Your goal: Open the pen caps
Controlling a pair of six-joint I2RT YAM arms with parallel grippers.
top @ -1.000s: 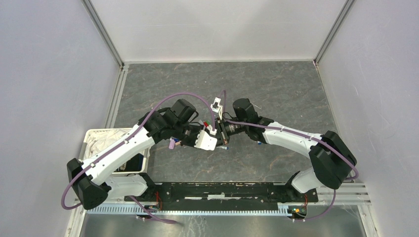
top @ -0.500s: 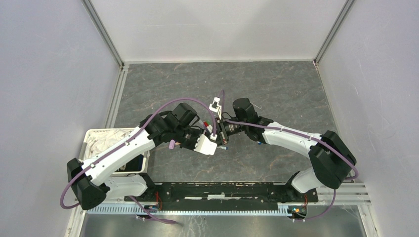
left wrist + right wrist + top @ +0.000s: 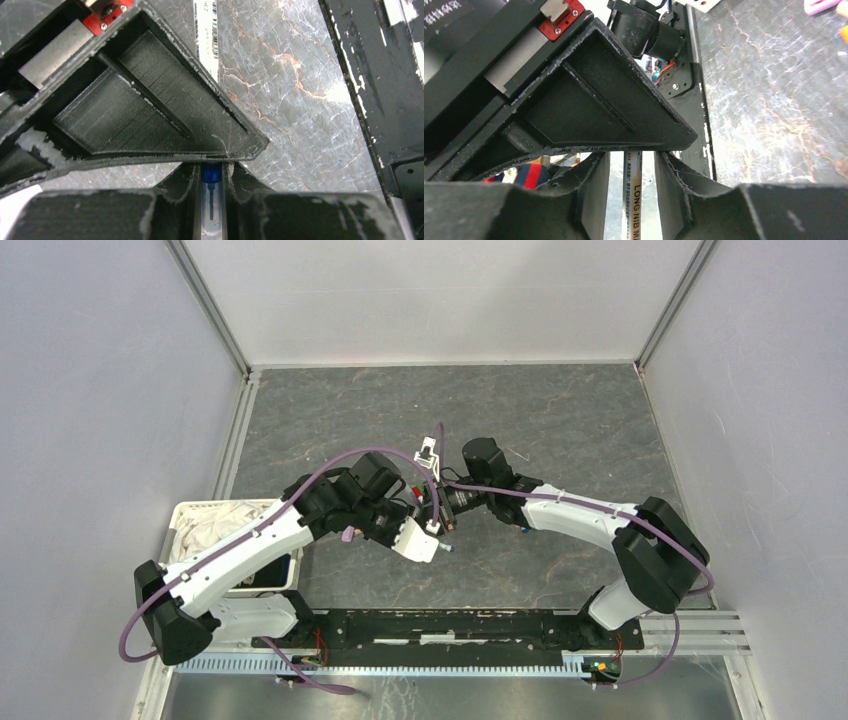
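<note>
Pen [image 3: 207, 45], blue end [image 3: 211, 175] in left hand [image 3: 212, 162], barrel [image 3: 632, 195] toward right hand [image 3: 631, 150]

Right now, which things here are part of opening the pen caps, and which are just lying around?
Job: pen; left pincer; right pincer; the pen's blue end.
Lying about: white basket; cloth inside it.

In the right wrist view the pen [image 3: 633, 196] carries black capitals along its white barrel reading "LONG NIB M", cut off by the frame's edge. In the left wrist view the pen [image 3: 206, 30] bears fine print too small to read, apart from what looks like "23". A label [image 3: 444, 12] on the dark housing is cropped and illegible.
</note>
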